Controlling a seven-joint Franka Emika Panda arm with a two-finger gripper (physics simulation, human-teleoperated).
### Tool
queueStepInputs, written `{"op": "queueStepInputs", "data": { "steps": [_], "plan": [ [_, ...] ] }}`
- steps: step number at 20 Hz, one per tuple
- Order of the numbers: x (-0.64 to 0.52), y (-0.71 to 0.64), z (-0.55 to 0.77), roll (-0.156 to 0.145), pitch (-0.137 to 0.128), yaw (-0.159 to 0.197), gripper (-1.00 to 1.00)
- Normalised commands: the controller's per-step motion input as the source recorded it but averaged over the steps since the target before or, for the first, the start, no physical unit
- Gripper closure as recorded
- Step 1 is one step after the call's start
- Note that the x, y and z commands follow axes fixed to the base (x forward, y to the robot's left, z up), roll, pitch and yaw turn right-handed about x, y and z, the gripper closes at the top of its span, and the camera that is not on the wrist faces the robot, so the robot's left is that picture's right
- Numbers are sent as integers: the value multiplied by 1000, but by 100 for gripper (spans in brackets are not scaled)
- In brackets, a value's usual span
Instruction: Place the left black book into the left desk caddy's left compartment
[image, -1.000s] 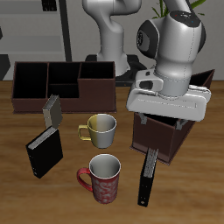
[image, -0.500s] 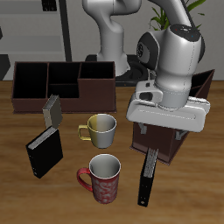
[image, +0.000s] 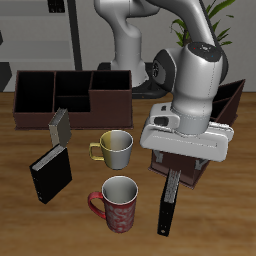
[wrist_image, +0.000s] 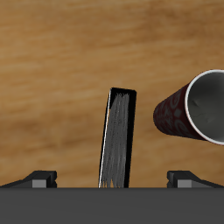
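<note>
The left black book (image: 170, 200) is slim, with grey page edges showing on top, and stands near the table's front edge beside the red mug (image: 118, 202). It also shows in the wrist view (wrist_image: 118, 138), upright between my fingers' line. My gripper (image: 183, 160) hangs just above and behind the book's top, open and empty. In the wrist view the gripper (wrist_image: 114, 178) has its fingertips (wrist_image: 40, 178) spread wide to either side of the book. The left desk caddy (image: 236, 97), dark brown and seen corner-on, sits right behind the gripper and is mostly hidden by my arm.
The red mug also shows in the wrist view (wrist_image: 197, 107), close beside the book. A yellow-green mug (image: 115, 148), a wider black book (image: 50, 172) and a grey speckled book (image: 60, 125) stand toward the other side. A long dark brown caddy (image: 70, 95) stands at the back.
My gripper has come down and moved toward the table's front edge, closer to the slim black book. Nothing on the table has moved.
</note>
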Motion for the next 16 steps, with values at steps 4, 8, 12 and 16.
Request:
{"op": "queueStepInputs", "data": {
  "steps": [4, 8, 12, 16],
  "plan": [
    [63, -52, -84, 11, -1, -1, -100],
    [98, -28, 9, -10, -6, -7, -100],
    [191, -71, -85, -18, 22, -11, -100],
    [162, -55, -126, -12, 11, 7, -100]
  ]
}}
